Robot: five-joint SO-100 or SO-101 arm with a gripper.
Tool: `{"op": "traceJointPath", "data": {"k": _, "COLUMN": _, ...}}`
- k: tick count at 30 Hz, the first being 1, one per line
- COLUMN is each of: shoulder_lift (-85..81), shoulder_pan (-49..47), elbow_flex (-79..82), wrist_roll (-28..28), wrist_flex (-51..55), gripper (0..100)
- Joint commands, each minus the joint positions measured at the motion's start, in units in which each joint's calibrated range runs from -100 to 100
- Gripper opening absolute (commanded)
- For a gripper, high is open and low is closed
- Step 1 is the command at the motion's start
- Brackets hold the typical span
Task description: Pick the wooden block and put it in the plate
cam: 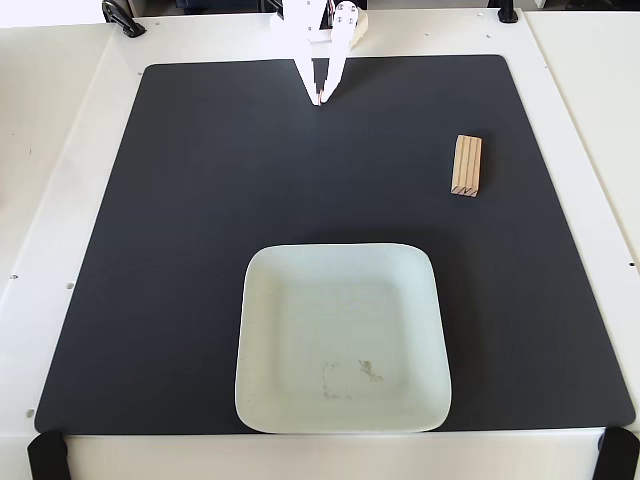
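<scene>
The wooden block point(465, 166), light tan with lengthwise grooves, lies flat on the black mat at the right. The plate point(262, 330), square and pale white with rounded corners, sits at the front middle with a small smudge on its floor and nothing in it. My white gripper point(320, 99) hangs at the top centre, its fingertips together over the mat's far edge and nothing between them. It is well to the left of the block and far behind the plate.
A black mat point(180, 230) covers most of the white table point(50, 150). Black clamps point(122, 18) sit at the table's back edge, and black straps point(46, 456) at the front corners.
</scene>
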Motion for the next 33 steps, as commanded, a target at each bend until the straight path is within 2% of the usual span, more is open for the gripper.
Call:
{"op": "traceJointPath", "data": {"k": 1, "shoulder_lift": 0.25, "shoulder_pan": -2.26, "elbow_flex": -2.90, "wrist_roll": 0.16, "wrist_flex": 0.13, "gripper": 1}}
{"op": "traceJointPath", "data": {"k": 7, "shoulder_lift": 8.89, "shoulder_pan": -12.90, "elbow_flex": -16.94, "wrist_roll": 0.16, "wrist_flex": 0.74, "gripper": 1}}
{"op": "traceJointPath", "data": {"k": 17, "shoulder_lift": 52.54, "shoulder_pan": -34.17, "elbow_flex": -56.89, "wrist_roll": -0.69, "wrist_flex": 1.01, "gripper": 1}}
{"op": "traceJointPath", "data": {"k": 19, "shoulder_lift": 60.08, "shoulder_pan": -37.76, "elbow_flex": -62.91, "wrist_roll": -4.16, "wrist_flex": 0.30, "gripper": 1}}
{"op": "traceJointPath", "data": {"k": 25, "shoulder_lift": 81.18, "shoulder_pan": -47.84, "elbow_flex": -82.98, "wrist_roll": -20.82, "wrist_flex": -0.05, "gripper": 1}}
{"op": "traceJointPath", "data": {"k": 28, "shoulder_lift": 89.91, "shoulder_pan": -49.63, "elbow_flex": -89.09, "wrist_roll": -28.77, "wrist_flex": -3.50, "gripper": 1}}
{"op": "traceJointPath", "data": {"k": 30, "shoulder_lift": 94.82, "shoulder_pan": -49.52, "elbow_flex": -91.79, "wrist_roll": -32.08, "wrist_flex": -6.94, "gripper": 1}}
{"op": "traceJointPath", "data": {"k": 33, "shoulder_lift": 100.16, "shoulder_pan": -48.84, "elbow_flex": -94.04, "wrist_roll": -32.62, "wrist_flex": -10.21, "gripper": 1}}
